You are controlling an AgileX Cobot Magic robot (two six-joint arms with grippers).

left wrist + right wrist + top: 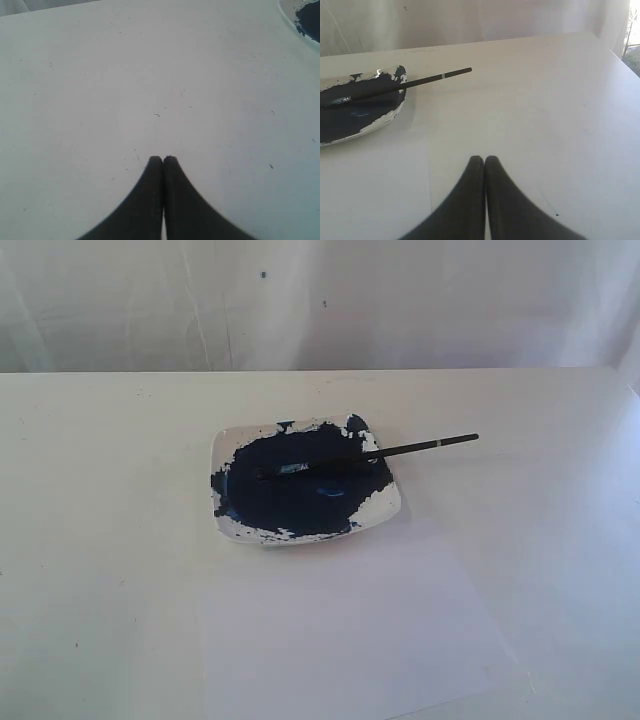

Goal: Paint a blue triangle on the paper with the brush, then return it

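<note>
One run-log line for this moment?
brush: resting across dish, tip in paint | paper: blank | left gripper: shut, empty | right gripper: shut, empty

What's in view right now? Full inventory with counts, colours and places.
dish: 1, white, mid-table
paint pool: 1, dark navy, covers most of the dish
brush: 1, black handle, tip in the paint, handle jutting past the dish rim toward the exterior view's right
paper: 1, white, blank, in front of the dish
table: 1, white, under everything
backdrop: 1, white, behind the table
left gripper: 1, black, shut, empty, over bare table
right gripper: 1, black, shut, empty, apart from the brush
</note>
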